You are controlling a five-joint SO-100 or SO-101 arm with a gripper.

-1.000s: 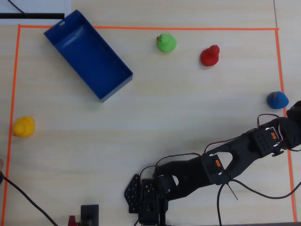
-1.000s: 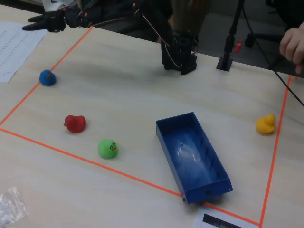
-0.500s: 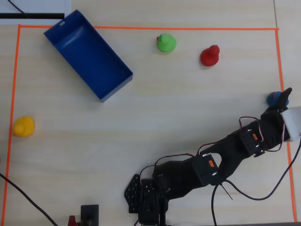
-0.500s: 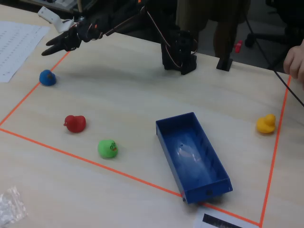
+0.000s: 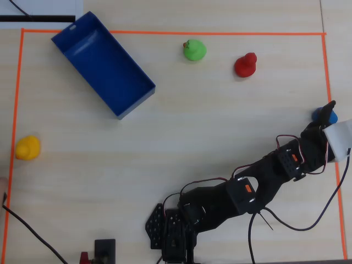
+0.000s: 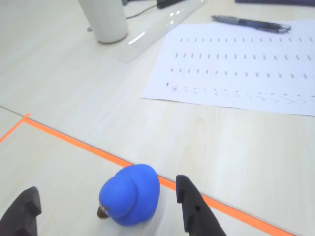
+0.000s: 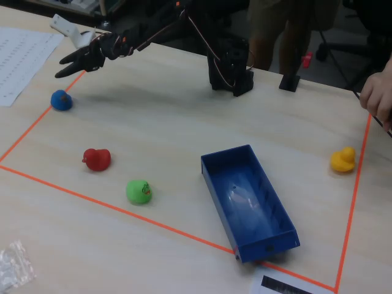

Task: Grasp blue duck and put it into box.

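- Pale wooden worktop (image 7: 184, 122), orange tape border (image 7: 153, 219).
- Pincer (image 6: 108, 211) spread wide above blue duck (image 6: 130, 195), holding nothing.
- Duck sits beside the tape edge.
- Box (image 7: 248, 202) well apart, empty.
- Printed sheet (image 6: 241, 64) outside the border.

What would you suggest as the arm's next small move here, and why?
Probably lower the open gripper straight down around the blue duck. The wrist view shows the duck between the two fingers, and the fixed view shows the gripper above the duck, not yet at its level.
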